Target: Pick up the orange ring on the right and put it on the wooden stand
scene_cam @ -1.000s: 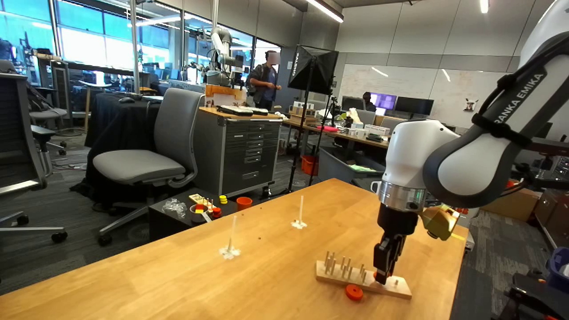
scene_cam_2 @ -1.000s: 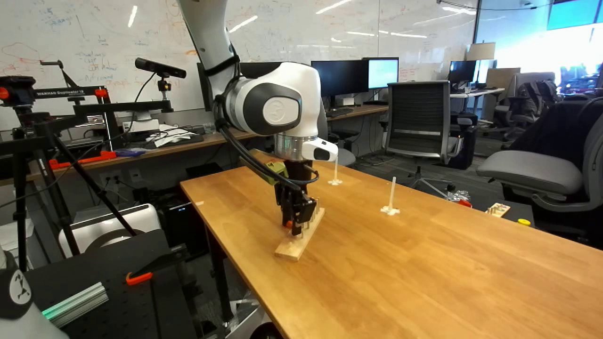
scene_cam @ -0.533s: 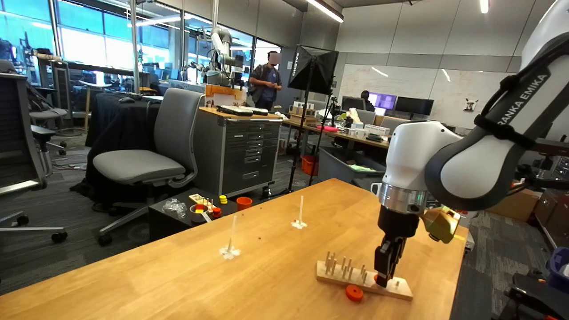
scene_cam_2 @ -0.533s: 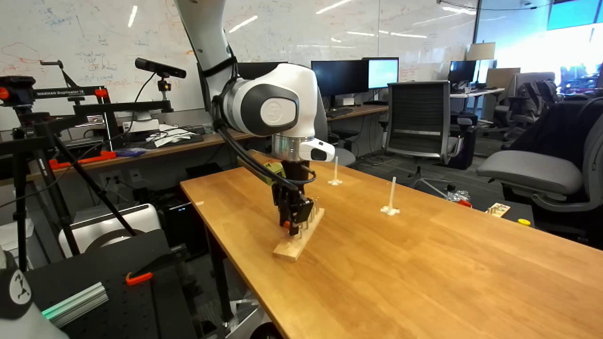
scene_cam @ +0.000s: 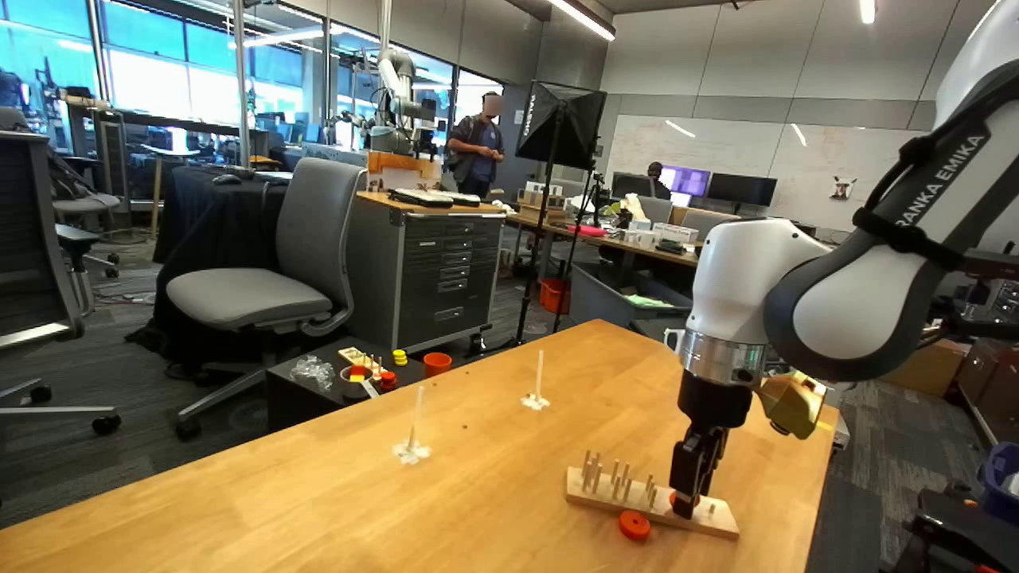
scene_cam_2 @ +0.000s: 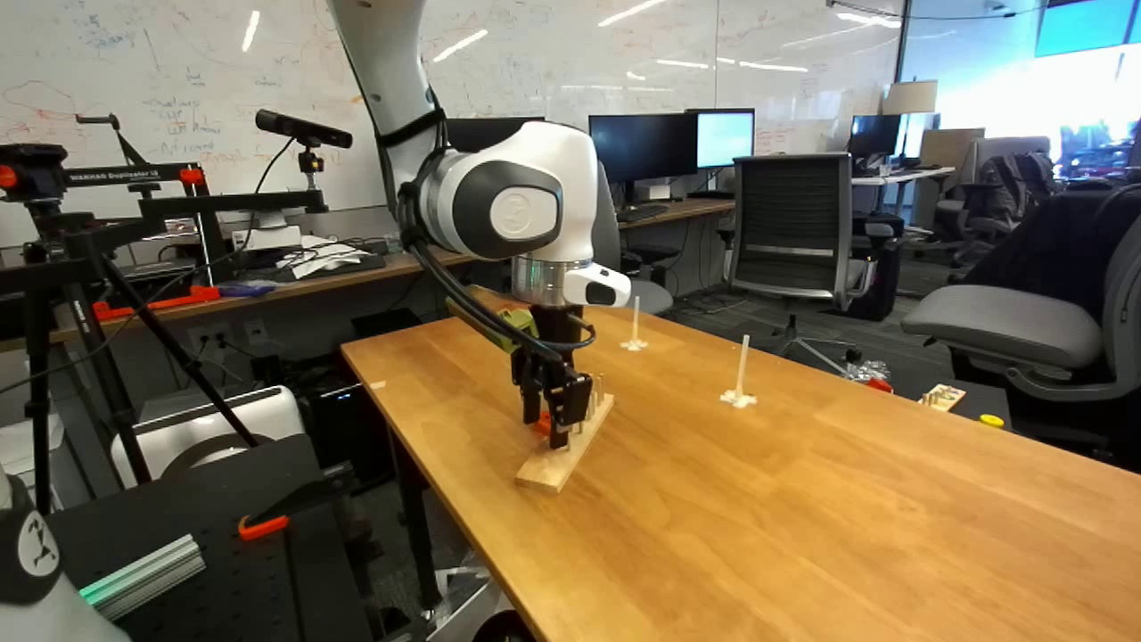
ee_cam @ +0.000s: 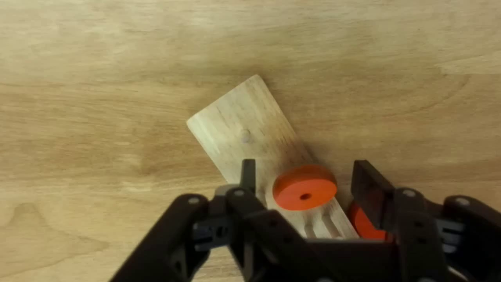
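Note:
One orange ring (ee_cam: 303, 192) sits tilted on the wooden stand (ee_cam: 250, 113), between my fingers and apart from both in the wrist view. It also shows partly behind a finger in both exterior views (scene_cam: 674, 499) (scene_cam_2: 543, 424). No peg shows through its hole; whether a peg is under it I cannot tell. My gripper (ee_cam: 304, 161) is open, low over the stand. The stand, with short pegs at one end, also shows in both exterior views (scene_cam: 712, 517) (scene_cam_2: 545, 471). A second orange ring (scene_cam: 634, 524) lies on the table against the stand's side, partly hidden by a finger in the wrist view (ee_cam: 366, 225).
Two thin pale upright pegs (scene_cam: 540, 378) (scene_cam: 415, 426) stand on the wooden table (scene_cam: 318, 493), away from the gripper. A low black table (scene_cam: 318, 398) with small toys stands beyond its edge. The wooden stand's pegs rise close to my gripper.
My fingers have spread apart around the ring, which is now loose between them. The arm has shifted slightly. The wooden stand's near end has moved a little. The second ring has stayed.

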